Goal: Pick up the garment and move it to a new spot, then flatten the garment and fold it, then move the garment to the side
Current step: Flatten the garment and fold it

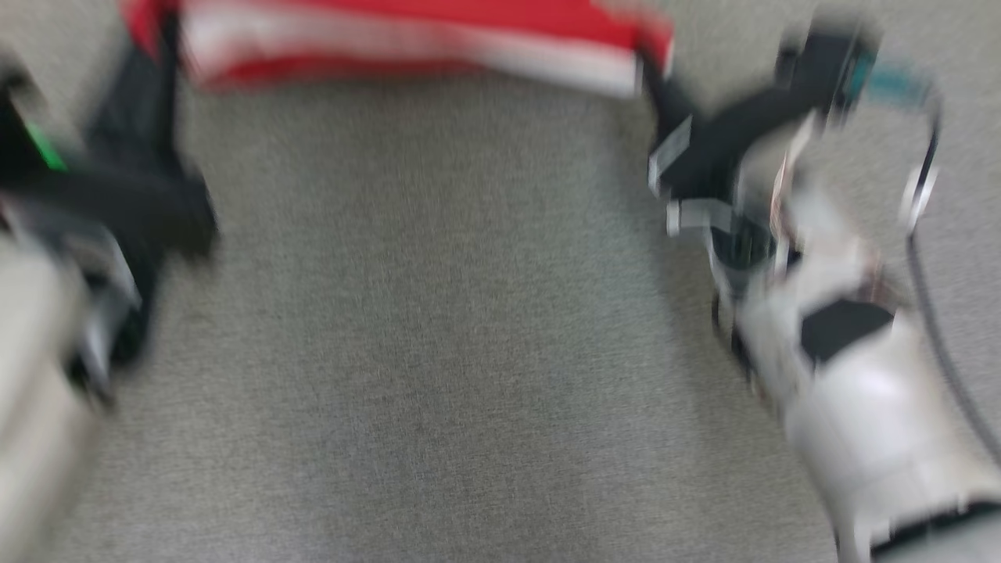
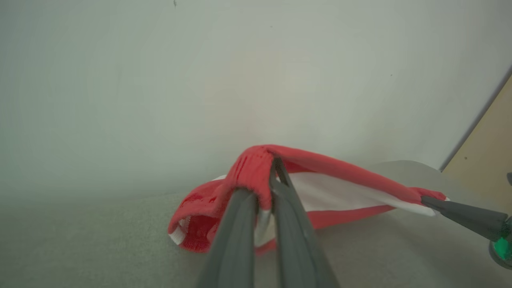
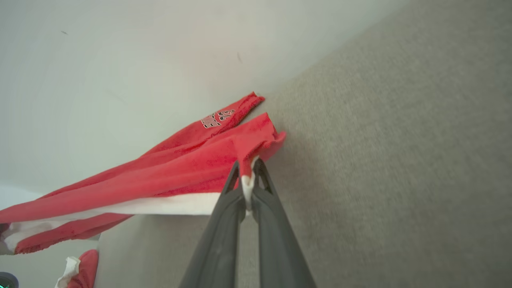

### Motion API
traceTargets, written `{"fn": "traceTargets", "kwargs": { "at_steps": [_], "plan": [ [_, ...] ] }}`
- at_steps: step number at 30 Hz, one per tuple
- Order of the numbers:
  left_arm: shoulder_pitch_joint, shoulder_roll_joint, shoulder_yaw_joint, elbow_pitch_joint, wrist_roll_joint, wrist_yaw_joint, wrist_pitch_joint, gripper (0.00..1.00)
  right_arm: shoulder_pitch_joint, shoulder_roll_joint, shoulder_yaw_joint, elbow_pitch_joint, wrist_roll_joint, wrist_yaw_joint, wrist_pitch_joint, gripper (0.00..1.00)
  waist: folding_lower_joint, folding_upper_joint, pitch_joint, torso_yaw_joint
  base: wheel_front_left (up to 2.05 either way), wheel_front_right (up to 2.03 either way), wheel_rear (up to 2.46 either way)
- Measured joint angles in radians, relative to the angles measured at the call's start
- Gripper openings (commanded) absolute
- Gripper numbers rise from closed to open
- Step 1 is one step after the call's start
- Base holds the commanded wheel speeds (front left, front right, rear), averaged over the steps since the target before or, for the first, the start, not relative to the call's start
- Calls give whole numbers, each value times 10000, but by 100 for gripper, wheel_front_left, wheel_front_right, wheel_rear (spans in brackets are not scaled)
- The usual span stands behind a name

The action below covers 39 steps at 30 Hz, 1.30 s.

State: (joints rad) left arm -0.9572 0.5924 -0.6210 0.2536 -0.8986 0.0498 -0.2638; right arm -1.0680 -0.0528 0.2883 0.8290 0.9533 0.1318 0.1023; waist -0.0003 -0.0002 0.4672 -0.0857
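Note:
The garment (image 1: pixel 407 43) is red with white bands and hangs stretched across the top of the blurred head view, over the grey table (image 1: pixel 438 328). My left gripper (image 2: pixel 269 176) is shut on one red corner of the garment (image 2: pixel 320 188). My right gripper (image 3: pixel 247 173) is shut on another corner where red cloth meets a white edge of the garment (image 3: pixel 172 172). In the head view the left gripper (image 1: pixel 160 47) holds the cloth's left end and the right gripper (image 1: pixel 653 66) its right end. The other arm's fingers (image 2: pixel 460 214) pinch the far corner in the left wrist view.
A pale wall (image 2: pixel 240 72) rises behind the table. A tan panel (image 2: pixel 488 160) stands at the right in the left wrist view. A black cable (image 1: pixel 931 297) loops beside my right forearm (image 1: pixel 860 407).

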Motion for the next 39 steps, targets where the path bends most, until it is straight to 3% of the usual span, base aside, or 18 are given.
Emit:
{"fn": "traceTargets", "kwargs": {
  "at_steps": [3,10,16,25,32,39],
  "plan": [
    [2275,-113,591,-1434,564,424,0,0,1704,-282,54,-895,272,0,253,0,-1,0,-530,-26,0,0,0],
    [6264,-834,1116,-3252,1716,625,0,0,5331,-1037,-660,-3457,619,0,999,0,-1,0,-1557,-3,0,0,0],
    [8132,-1588,999,-3279,2706,155,0,0,8660,-1231,-2010,-5994,339,0,1919,0,0,-1,-2192,195,0,0,0],
    [9611,-2395,938,-2803,3559,-660,-2,0,12821,-33,-3900,-9490,-286,-2,3503,0,1,0,-2738,636,0,0,0],
    [9545,-2782,1241,-2476,3994,-1122,-2,0,12978,23,-3979,-9835,270,-2,3085,0,2,1,-2833,851,0,0,0],
    [8762,-3014,1802,-2245,4103,-1473,-2,0,10789,25,-3971,-9054,102,-2,2938,0,4,2,-2766,1036,0,0,0]
  ]
}}
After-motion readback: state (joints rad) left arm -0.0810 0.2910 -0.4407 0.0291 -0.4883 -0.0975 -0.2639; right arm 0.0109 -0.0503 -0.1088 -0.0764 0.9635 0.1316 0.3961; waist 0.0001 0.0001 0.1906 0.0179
